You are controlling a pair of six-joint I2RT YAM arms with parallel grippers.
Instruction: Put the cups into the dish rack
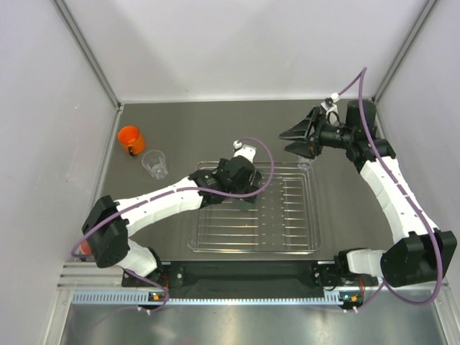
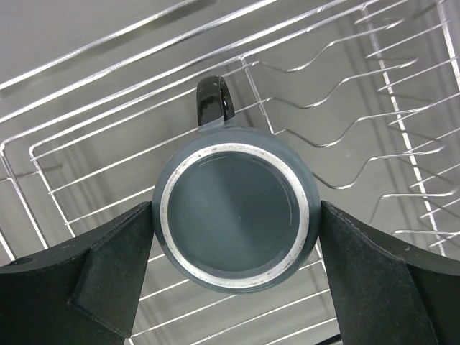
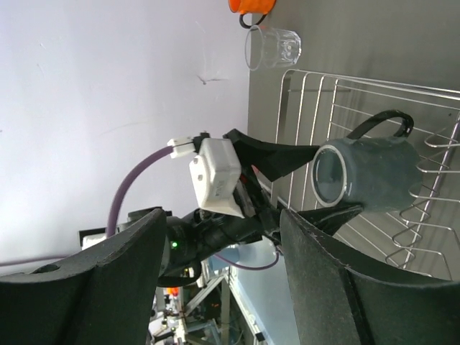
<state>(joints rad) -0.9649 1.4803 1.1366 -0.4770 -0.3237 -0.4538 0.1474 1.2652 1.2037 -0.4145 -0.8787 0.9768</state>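
1. Top external: the orange cup (image 1: pixel 130 139) and clear tumbler (image 1: pixel 154 163) are seen far-left, outside the dish rack (image 1: pixel 287 231).
2. Left wrist: the dark grey mug (image 2: pixel 237 215) is clamped base-up by the left gripper (image 2: pixel 236 208) over the rack; it could be tipped by the uneven wires on release.
3. Right wrist: the right gripper (image 3: pixel 223 215) is seen spread apart and empty.

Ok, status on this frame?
Left pincer shut on dark grey cup, over dish rack. Right pincer open, empty. Orange cup, clear cup outside rack. No obstruction seen.

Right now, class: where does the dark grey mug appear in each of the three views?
Top external: hidden under the left tool, above the dish rack.
Left wrist: dark grey mug centre frame, between the tool's fingers.
Right wrist: right of centre, lying sideways.
Shared landmark: the dish rack's wire bars.
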